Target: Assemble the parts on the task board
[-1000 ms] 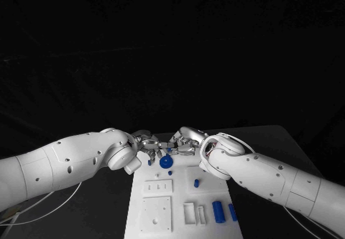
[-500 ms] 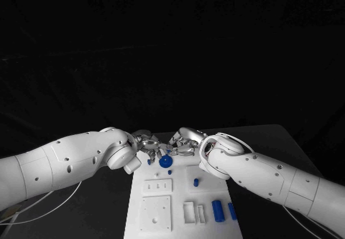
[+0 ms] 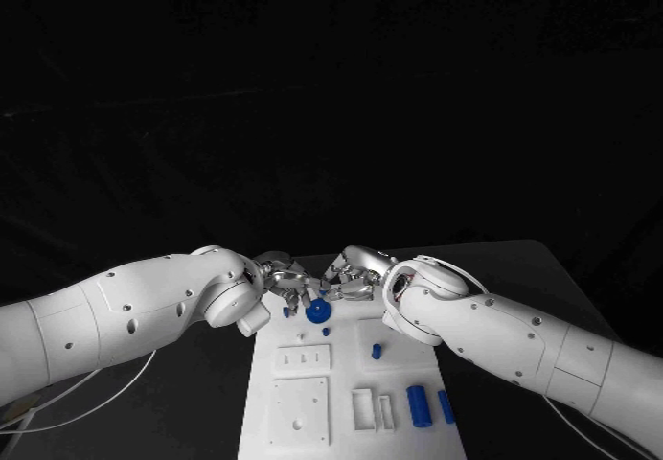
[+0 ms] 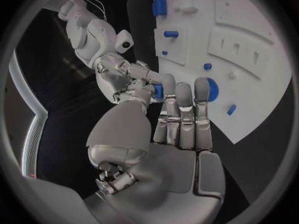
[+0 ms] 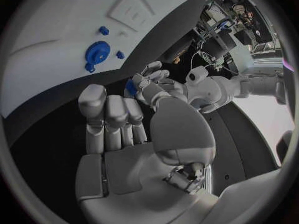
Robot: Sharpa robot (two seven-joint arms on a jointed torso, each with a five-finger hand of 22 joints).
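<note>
Above the far end of the white task board [image 3: 311, 422], my left hand [image 3: 284, 278] and my right hand [image 3: 356, 273] meet fingertip to fingertip. A small blue part [image 4: 158, 91] sits between them. In the left wrist view it lies between my left hand's [image 4: 174, 134] thumb and finger, with the right hand's [image 4: 124, 79] fingers on its other side. In the right wrist view the left hand's [image 5: 152, 82] fingertips close round the same part [image 5: 131, 87], just beyond my right hand [image 5: 124, 134]. A blue gear [image 3: 319, 310] lies on the board just below both hands.
On the board's near right lie a thick blue cylinder [image 3: 419, 406] and a slim blue bar [image 3: 446, 407]. A short blue peg [image 3: 376, 352] stands at mid-board. White raised blocks with slots [image 3: 304, 359] and a frame [image 3: 363, 409] occupy the board's middle and near end.
The right hand has edged slightly left, closer to the left hand's fingers. The parts on the board have not moved.
</note>
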